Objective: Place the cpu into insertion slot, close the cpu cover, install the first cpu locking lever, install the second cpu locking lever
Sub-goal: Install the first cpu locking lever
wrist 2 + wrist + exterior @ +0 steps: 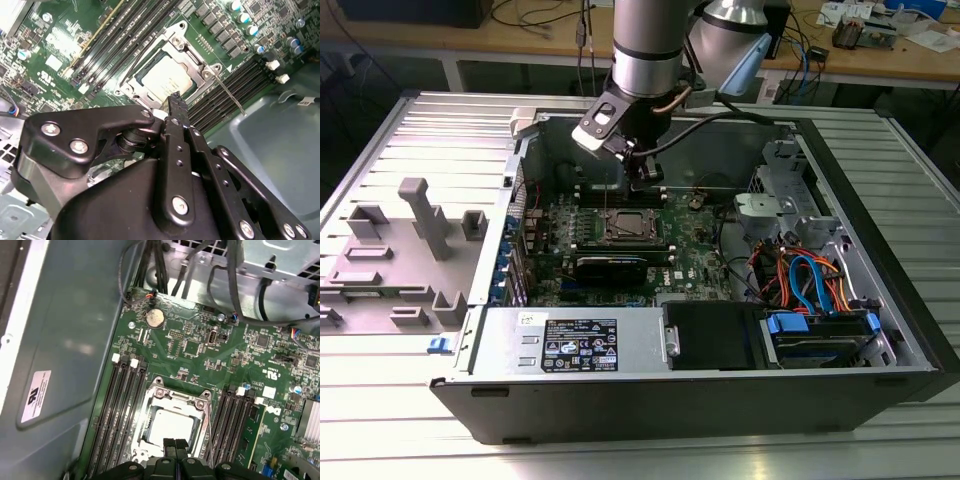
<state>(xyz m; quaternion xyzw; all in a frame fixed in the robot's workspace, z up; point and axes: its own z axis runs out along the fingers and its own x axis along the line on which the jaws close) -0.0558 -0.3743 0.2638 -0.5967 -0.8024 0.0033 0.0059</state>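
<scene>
Already seated: cpu (pixel 170 427) in the insertion slot (pixel 623 228), cpu cover (pixel 175 401) lying flat around it. Fingers (pixel 170 449) pressed closed, empty, hovering just above the slot's rim.

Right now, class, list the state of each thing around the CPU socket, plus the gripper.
cpu: seated flat, top exposed.
cpu cover: down, framing the cpu.
locking lever: swung out, seemingly unlatched.
gripper: shut, above the cpu cover's edge.
computer case: side open.
</scene>
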